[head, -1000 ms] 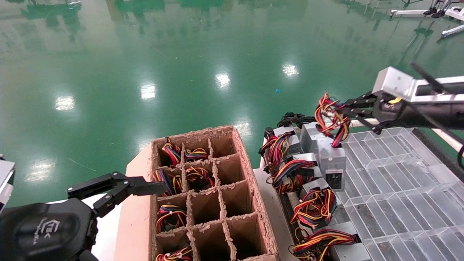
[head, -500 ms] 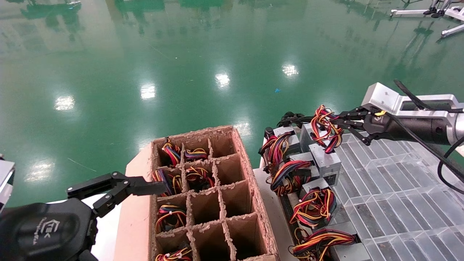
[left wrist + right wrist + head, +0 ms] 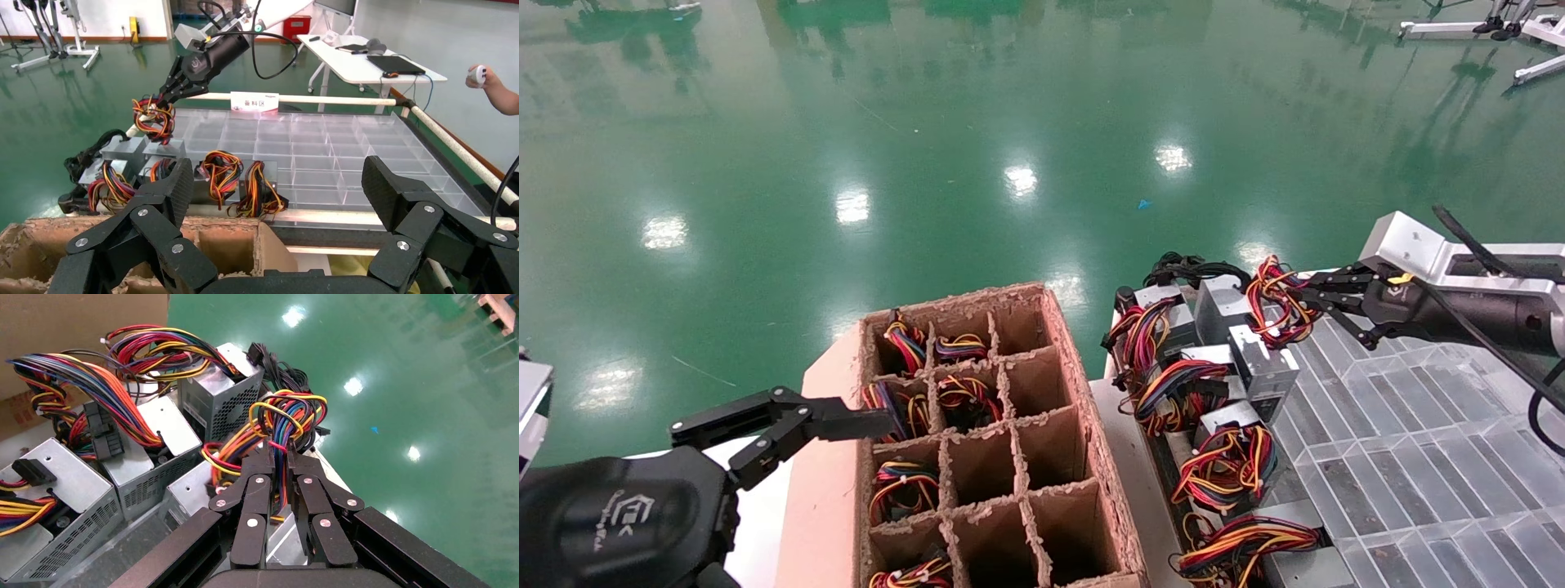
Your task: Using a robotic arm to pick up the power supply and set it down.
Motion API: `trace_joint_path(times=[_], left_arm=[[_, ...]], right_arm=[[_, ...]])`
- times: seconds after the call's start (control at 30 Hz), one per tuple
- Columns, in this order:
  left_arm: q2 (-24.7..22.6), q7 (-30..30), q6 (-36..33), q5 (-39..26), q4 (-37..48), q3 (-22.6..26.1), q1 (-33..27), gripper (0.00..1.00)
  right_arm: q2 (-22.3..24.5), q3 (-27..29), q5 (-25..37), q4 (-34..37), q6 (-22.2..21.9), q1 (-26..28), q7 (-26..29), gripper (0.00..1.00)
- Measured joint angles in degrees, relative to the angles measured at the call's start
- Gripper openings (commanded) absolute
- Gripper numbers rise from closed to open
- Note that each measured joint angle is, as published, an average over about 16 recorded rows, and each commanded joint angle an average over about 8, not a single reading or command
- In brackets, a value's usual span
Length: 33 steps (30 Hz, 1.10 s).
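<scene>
The power supply [image 3: 1264, 369] is a small grey box leaning among others at the tray's left edge. Its red, yellow and orange wire bunch [image 3: 1277, 300] rises from it. My right gripper [image 3: 1316, 294] reaches in from the right and is shut on that bunch; in the right wrist view the wires [image 3: 287, 416] pass between the closed fingers of the right gripper [image 3: 277, 454]. The left wrist view shows the same right gripper [image 3: 164, 99] at a distance. My left gripper [image 3: 789, 423] is parked beside the carton and is open, holding nothing [image 3: 278, 184].
A brown cardboard carton [image 3: 1091, 457] with dividers holds several wired units. More power supplies [image 3: 1230, 457] line the left side of the clear compartmented tray [image 3: 1418, 425]. A black cable [image 3: 1189, 268] lies at the tray's far corner. Green floor lies beyond.
My right gripper came down and drew back a little to the right with the wire bunch. The power supply dropped from hanging in the air to resting among the others. The left arm stayed still.
</scene>
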<state>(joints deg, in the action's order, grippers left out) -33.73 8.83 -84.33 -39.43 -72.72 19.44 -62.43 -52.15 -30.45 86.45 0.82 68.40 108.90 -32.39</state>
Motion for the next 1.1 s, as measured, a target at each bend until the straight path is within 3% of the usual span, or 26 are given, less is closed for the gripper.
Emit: trace_joint_path(times=[0.57,1.1], left_arm=[[0.00,0.00,0.00,0.01,0.01,0.00,0.00,1.00],[0.00,-0.02,0.01,0.01,0.04,0.01,0.00,1.00]], right_arm=[[0.17,-0.05,0.08,0.02,0.53,0.32,0.37,1.00],[1.67,1.37,-2.65,0.32,9.30,1.14,9.47,1.00]])
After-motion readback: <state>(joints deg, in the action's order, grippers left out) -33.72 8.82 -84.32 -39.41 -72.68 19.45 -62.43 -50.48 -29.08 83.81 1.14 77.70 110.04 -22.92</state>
